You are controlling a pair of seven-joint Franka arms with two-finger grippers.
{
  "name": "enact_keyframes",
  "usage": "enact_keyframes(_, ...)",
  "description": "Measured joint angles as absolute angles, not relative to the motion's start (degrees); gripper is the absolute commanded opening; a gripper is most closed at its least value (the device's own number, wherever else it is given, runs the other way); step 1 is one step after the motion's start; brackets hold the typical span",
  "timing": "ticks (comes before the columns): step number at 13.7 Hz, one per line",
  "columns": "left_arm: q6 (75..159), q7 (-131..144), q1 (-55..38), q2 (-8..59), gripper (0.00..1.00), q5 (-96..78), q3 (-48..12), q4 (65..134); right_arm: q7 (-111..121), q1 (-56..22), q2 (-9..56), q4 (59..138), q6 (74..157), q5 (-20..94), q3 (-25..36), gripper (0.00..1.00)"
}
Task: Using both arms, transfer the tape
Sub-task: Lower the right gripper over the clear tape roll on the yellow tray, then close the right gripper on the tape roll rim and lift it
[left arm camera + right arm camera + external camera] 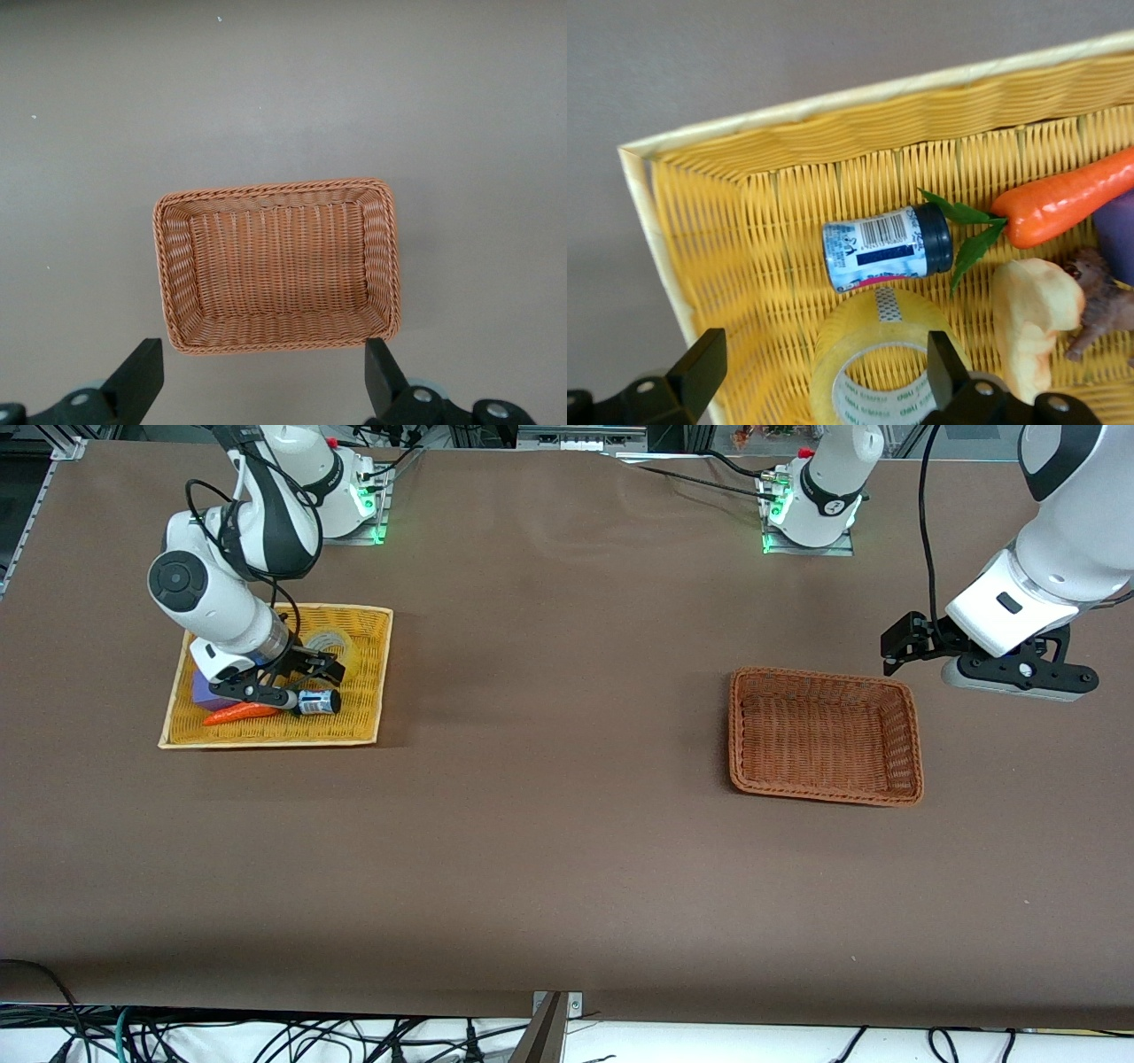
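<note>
two arms, both sets of jaws wide and empty.
right gripper (312, 670) hangs over the yellow tray (368, 717), the tape (879, 361) lying flat directly beneath; left gripper (895, 648) waits beside the brown basket (824, 790).

Both arms (235, 593) are glossy white shells with black rings at the joints. Dark cables loop along the right arm (266, 522) and hang beside the left arm (1054, 567). Each base (811, 509) shows a green light and a red knob. The grippers (895, 651) are black, with two blocky fingers (700, 367) and silver screws.
</note>
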State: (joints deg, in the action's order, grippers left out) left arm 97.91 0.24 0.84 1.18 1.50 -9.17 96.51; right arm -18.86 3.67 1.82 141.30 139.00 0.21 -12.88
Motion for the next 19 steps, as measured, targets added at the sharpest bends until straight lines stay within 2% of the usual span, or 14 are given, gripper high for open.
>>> enact_keyframes(4,97.9,0.2,0.8,1.2,1.00,1.5,-9.2,96.5,-20.4,3.7,2.0,148.4,148.0,0.2,-14.2,1.00)
enact_keyframes(8,97.9,0.2,0.8,1.2,1.00,1.5,-9.2,96.5,-24.2,3.6,2.3,149.3,149.0,0.2,-17.2,1.00)
enact_keyframes(17,97.9,0.2,0.8,1.2,1.00,1.5,-9.2,96.5,-24.3,3.6,4.5,153.5,156.0,0.2,-17.3,1.00)
enact_keyframes(18,97.9,0.2,0.8,1.2,1.00,1.5,-9.2,96.5,-24.3,3.6,5.1,154.1,157.6,0.2,-17.3,0.87)
enact_keyframes(19,97.9,0.2,0.8,1.2,1.00,1.5,-9.2,96.5,-24.3,3.6,5.9,154.6,159.2,0.2,-17.3,0.48)
